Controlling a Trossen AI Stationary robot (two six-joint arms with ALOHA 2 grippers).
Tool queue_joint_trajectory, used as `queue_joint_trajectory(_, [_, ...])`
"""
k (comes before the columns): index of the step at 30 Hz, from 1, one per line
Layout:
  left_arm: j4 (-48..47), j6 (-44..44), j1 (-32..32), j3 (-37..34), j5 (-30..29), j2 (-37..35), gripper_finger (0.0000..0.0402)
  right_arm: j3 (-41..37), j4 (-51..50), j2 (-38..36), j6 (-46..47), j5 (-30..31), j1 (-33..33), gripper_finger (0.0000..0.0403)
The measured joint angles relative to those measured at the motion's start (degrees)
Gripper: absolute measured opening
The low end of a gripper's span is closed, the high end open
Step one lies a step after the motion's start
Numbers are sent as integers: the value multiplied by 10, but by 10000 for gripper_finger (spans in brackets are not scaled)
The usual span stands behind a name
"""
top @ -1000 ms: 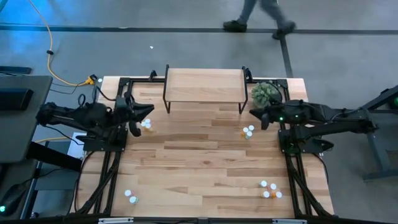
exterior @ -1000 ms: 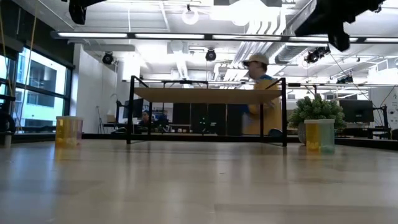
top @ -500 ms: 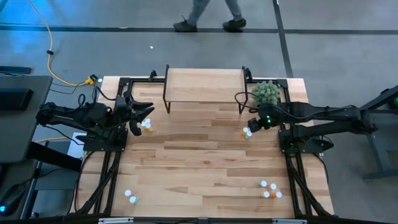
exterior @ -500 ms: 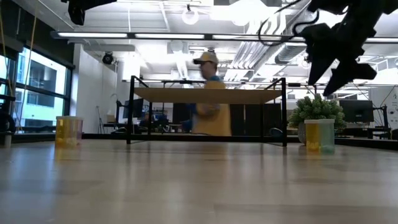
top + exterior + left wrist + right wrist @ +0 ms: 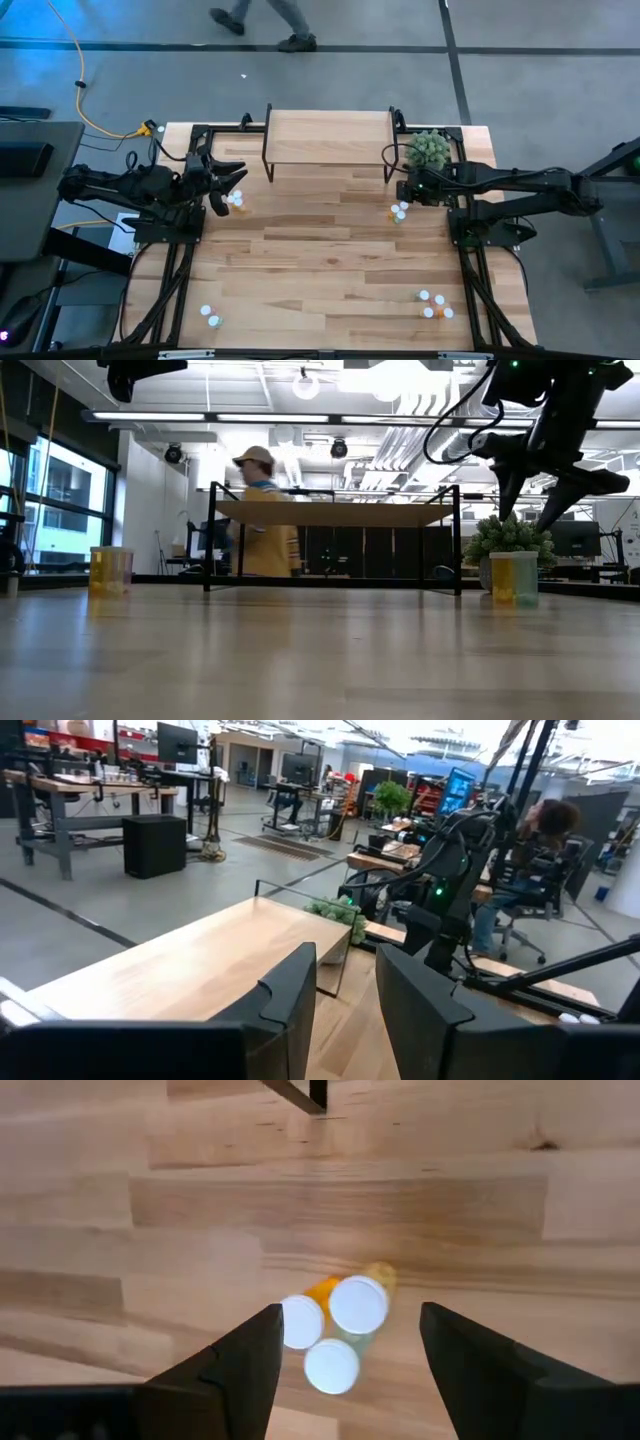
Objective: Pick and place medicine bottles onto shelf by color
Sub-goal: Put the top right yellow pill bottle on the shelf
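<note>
The shelf (image 5: pixel 328 138) stands at the table's far middle on its black legs. Three white-capped medicine bottles (image 5: pixel 335 1330), with orange, yellowish and pale green bodies, stand together on the table near the shelf's right leg. My right gripper (image 5: pixel 350 1315) hangs open above them, fingers pointing down and standing either side of the cluster without touching it (image 5: pixel 530 500). My left gripper (image 5: pixel 228 185) is held high at the table's left, open with nothing between its fingers (image 5: pixel 345 985). Another small bottle cluster (image 5: pixel 235 200) stands on the table just below it.
A round green plant (image 5: pixel 428 150) sits right beside my right gripper, at the shelf's right end. More bottles stand near the front right (image 5: pixel 432 305) and front left (image 5: pixel 208 315). A person (image 5: pixel 262 520) walks past beyond the table's far edge.
My right gripper has come down over the three bottles, tipped its fingers downward and opened. The person behind the table has walked toward the left.
</note>
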Motion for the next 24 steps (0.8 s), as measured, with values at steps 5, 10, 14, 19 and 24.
queue_joint_trajectory(5, [-8, 0, 0, 0, -2, 0, 100, -9, 3, 0, 70, -3, 2, 227])
queue_joint_trajectory(10, [-8, -2, 0, 0, -7, 0, 100, -30, 7, 0, 126, 6, 15, 227])
queue_joint_trajectory(14, [-8, -2, 0, 0, -11, 0, 100, -41, 30, 0, 167, 27, 26, 227])
queue_joint_trajectory(19, [-8, -2, 0, 0, -11, 0, 100, -55, 61, 15, 188, 39, 30, 227])
queue_joint_trajectory(24, [-8, 0, 0, 0, -12, 0, 100, -57, 71, 50, 191, 34, 30, 227])
